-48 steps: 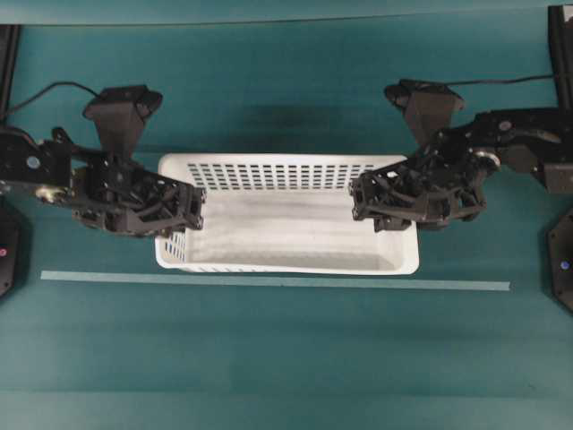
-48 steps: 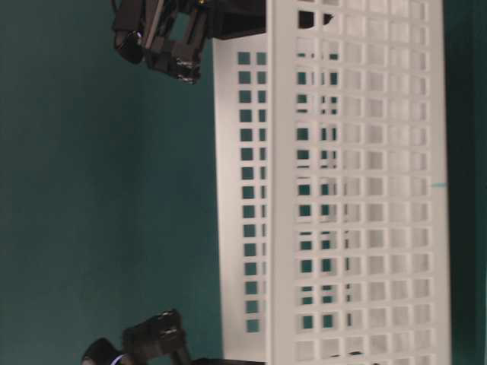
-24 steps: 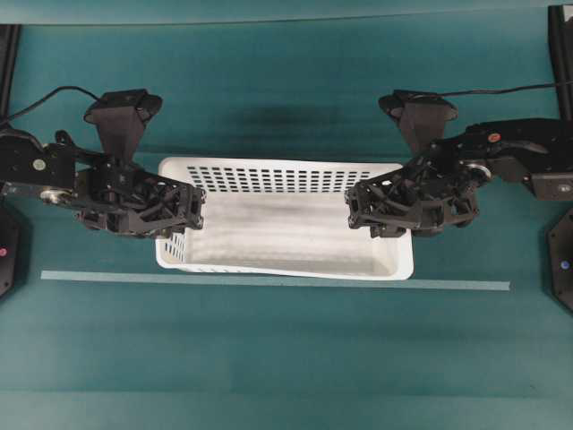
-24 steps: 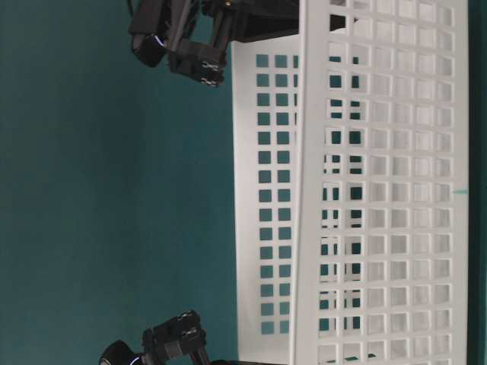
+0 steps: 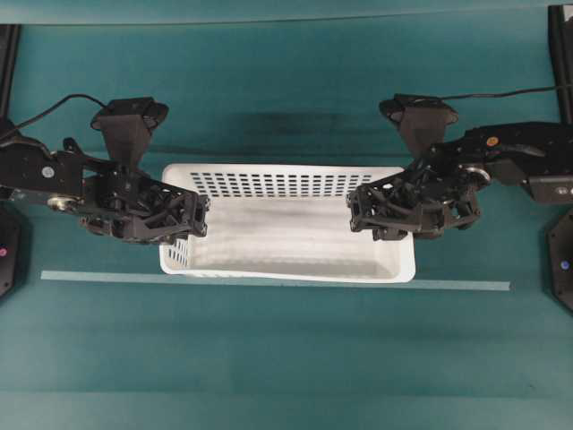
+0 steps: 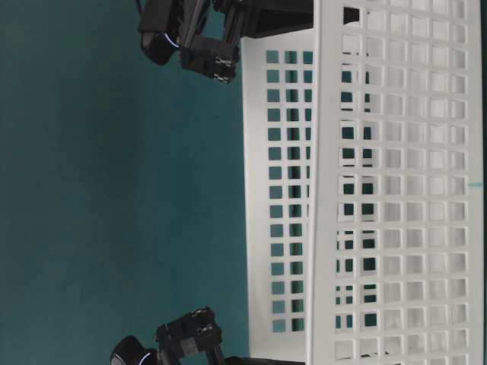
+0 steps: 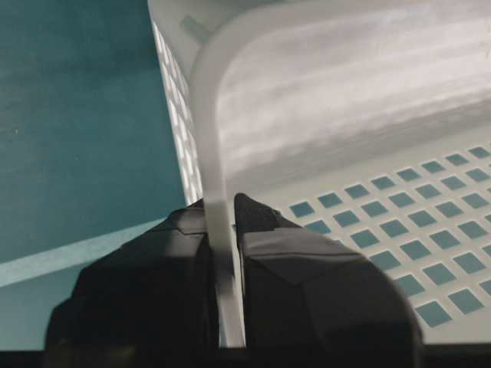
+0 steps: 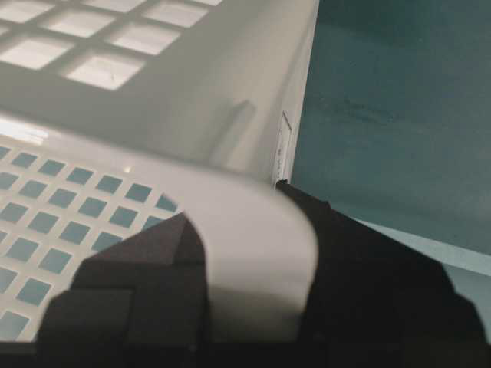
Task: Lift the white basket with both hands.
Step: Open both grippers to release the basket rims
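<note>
Two grippers pinching opposite ends of the basket

Both arms are working the short ends of the white basket (image 5: pixel 286 235), whose long axis is running from 9 o'clock to 3 o'clock across the overhead view. It is sitting mid-table on the teal table (image 5: pixel 286 358), just above a pale tape line (image 5: pixel 269 281) that is lying along its 6 o'clock wall.

At the 9 o'clock end, the left gripper (image 5: pixel 199 215) is clenching the rim: in the left wrist view its black fingers (image 7: pixel 268 261) are pressing either side of the thin white rim (image 7: pixel 219 230), one inside and one outside the wall. At the 3 o'clock end, the right gripper (image 5: pixel 356 208) is doing the same; the right wrist view is showing the rolled rim (image 8: pixel 261 253) sandwiched between dark pads.

So neither arm is nearer than the other: each is already holding its own end, and the basket is lying straight between them. I am judging that the lift turns on both ends rising evenly, since the hold is only a pinch on a thin lip and a tilt along the long axis could let one end slip.

Nothing else is sitting beside the basket in these views. From table level I cannot tell whether the floor of the basket is touching the table.
</note>
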`<act>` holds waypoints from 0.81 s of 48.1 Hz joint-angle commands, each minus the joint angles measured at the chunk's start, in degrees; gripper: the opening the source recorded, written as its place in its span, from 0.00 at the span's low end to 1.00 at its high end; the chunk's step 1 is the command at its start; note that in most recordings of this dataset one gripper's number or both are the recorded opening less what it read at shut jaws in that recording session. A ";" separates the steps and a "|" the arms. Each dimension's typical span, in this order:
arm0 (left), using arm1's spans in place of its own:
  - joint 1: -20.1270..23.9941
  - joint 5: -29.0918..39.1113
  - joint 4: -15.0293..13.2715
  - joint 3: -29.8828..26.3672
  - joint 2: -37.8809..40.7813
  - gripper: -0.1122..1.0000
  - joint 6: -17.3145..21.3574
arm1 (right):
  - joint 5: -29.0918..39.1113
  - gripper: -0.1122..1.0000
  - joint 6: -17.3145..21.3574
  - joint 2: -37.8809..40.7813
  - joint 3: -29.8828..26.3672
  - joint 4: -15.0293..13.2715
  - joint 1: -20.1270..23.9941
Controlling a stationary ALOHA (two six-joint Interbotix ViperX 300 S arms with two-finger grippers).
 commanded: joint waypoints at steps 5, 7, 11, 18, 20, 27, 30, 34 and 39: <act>1.32 -0.62 0.62 -0.26 0.44 0.11 0.97 | -0.79 0.27 -1.85 1.58 -0.44 0.00 1.41; 1.32 -0.70 0.53 -0.26 0.44 0.11 0.97 | -0.79 0.27 -1.85 1.58 -0.44 0.00 1.41; 1.32 -0.70 0.62 -0.26 0.44 0.11 0.88 | -0.88 0.27 -1.76 1.93 -0.35 0.00 1.41; 1.32 -0.70 0.62 -0.18 0.44 0.11 1.05 | -0.88 0.27 -1.85 2.11 -0.35 0.88 1.41; 1.32 -0.70 0.62 -0.18 0.53 0.11 1.05 | -0.88 0.27 -1.76 2.11 -0.35 1.14 1.41; 1.32 -0.70 0.53 -0.18 0.62 0.11 0.97 | -0.97 0.27 -1.85 2.11 -0.35 1.67 1.32; 1.32 -0.62 0.62 -0.18 0.70 0.11 0.88 | -1.23 0.27 -1.85 2.11 -0.35 1.67 1.23; 1.41 -0.70 0.62 -0.09 0.88 0.11 0.88 | -1.49 0.27 -2.20 2.02 -0.35 1.67 0.97; 1.32 -1.05 0.62 -0.09 1.14 0.11 0.97 | -1.58 0.27 -2.29 2.02 -0.35 1.58 0.35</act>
